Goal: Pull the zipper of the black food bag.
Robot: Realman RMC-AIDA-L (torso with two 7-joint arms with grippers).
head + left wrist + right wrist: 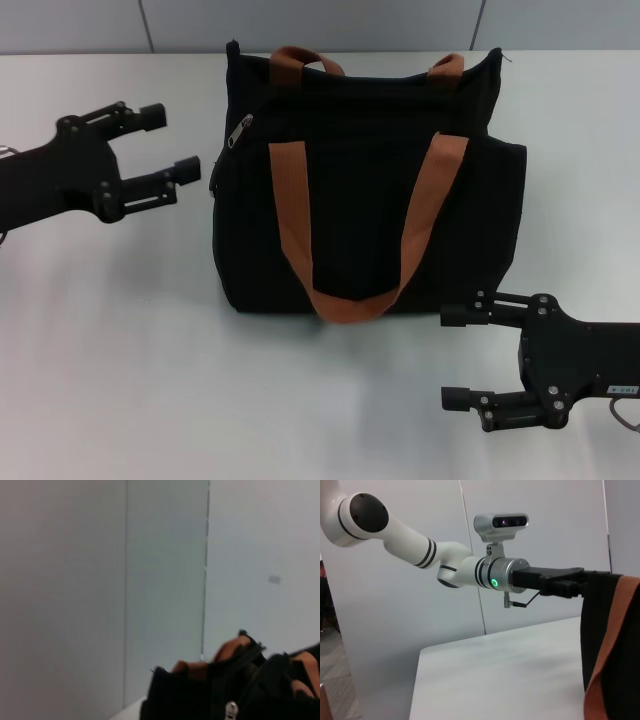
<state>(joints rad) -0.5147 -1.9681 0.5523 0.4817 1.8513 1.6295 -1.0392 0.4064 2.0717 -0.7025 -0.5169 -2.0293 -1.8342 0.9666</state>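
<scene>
Head view, approach stage: my left gripper point(160, 146), a black two-fingered claw, hangs with its fingers spread and nothing between them, just beside the upper left corner of the large boxy black fabric food bag point(365, 215) and not touching it. Near those fingertips, on the bag's top left shoulder, lies the small silver metal zipper pull point(241, 130), at the left end of the black zip track that runs along the top edge. From my left wrist view the same zipper pull point(230, 710) shows low on the bag point(200, 695), with my own fingers out of sight.

My right gripper point(478, 355), also black and two-fingered, sits apart from the work near the bag's lower right corner, fingers spread and holding nothing. My right wrist view shows the bag's side wall point(597, 630) with a rust-orange strap point(615, 650) down it, and my left arm point(445, 565) reaching in beyond.

The bag rests on the white table point(120, 350). I judge the step in hand to be the reach toward the pull; the zip looks shut. Next I would need to bring the left fingertips around the small tab, pinch it squarely, and draw it along the track toward the right, perhaps with the right gripper steadying the bag.

Count: one bag, one zipper pull, two rust-orange webbing strap handles point(330, 290), two grippers.
</scene>
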